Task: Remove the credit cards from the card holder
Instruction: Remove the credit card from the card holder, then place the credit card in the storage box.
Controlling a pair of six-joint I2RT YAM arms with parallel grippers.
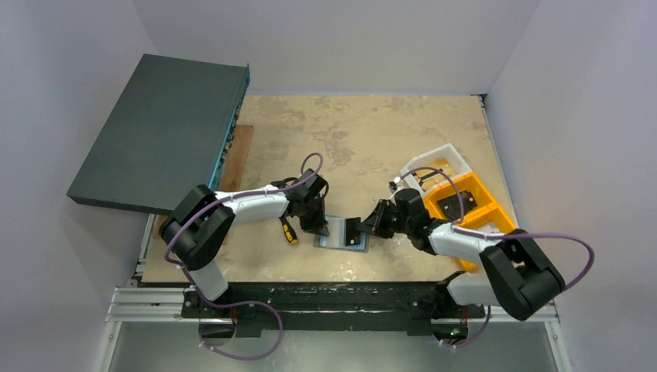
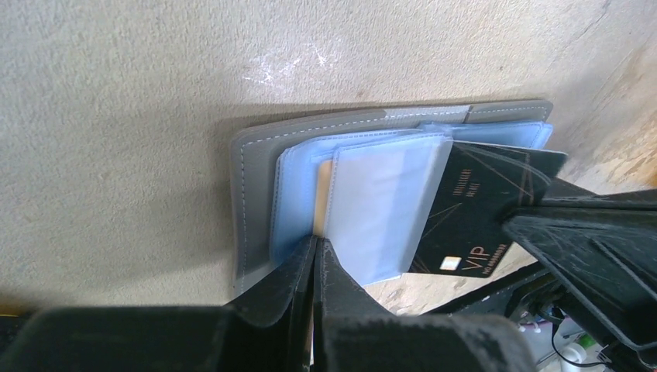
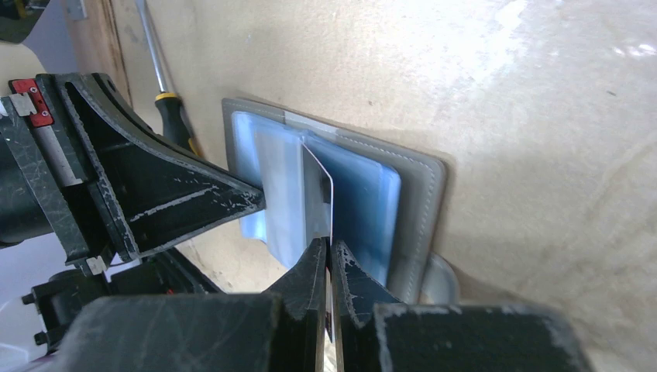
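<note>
From above: a mottled beige table (image 1: 364, 132) closed in by plain pale walls. A large dark flat box (image 1: 155, 132) sits at the far left and orange bins (image 1: 472, 205) at the right. The grey card holder (image 1: 341, 239) lies open near the front edge, between both arms.

Left wrist: the left claw (image 2: 316, 246) is pinched together on a clear sleeve of the card holder. A black card (image 2: 472, 209) juts out, with gold "VIP" legible and the smaller print unreadable.

Right wrist: the right claw (image 3: 329, 248) is clamped on that card's edge. A screwdriver (image 3: 174, 116) lies beyond.
</note>
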